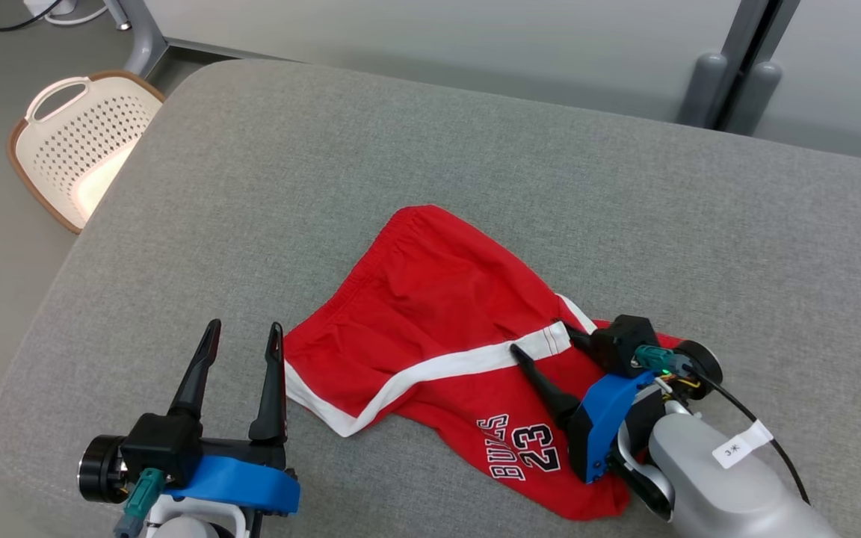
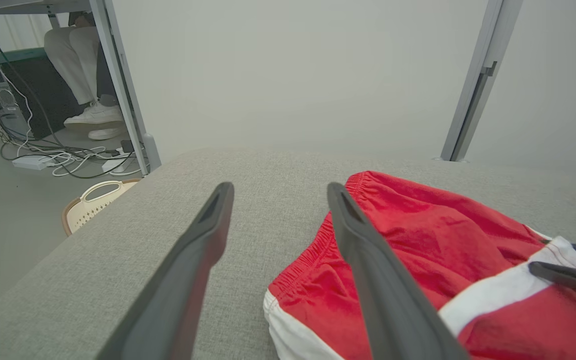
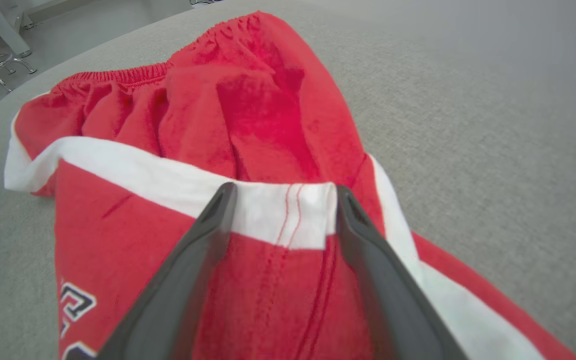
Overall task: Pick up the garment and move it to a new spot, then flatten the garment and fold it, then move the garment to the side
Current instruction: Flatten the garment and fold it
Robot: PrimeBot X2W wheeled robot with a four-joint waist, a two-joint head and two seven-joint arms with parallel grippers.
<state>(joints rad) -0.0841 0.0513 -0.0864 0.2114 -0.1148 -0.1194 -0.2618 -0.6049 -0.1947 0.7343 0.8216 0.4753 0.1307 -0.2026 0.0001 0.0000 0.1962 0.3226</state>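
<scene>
Head view: shorts (image 1: 430, 314) on cushion (image 1: 475, 134), well apart from left, far edges.

Red white-trimmed garment (image 1: 430, 314), grey cushion (image 1: 400, 149)

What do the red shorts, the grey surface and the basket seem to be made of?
Shorts: soft thin cloth, perhaps polyester, matte; it creases and gathers at the waistband. Surface: coarse grey woven textile; the weave shows. Basket: probably moulded plastic, smooth, cream with a brown rim; punched holes.
</scene>
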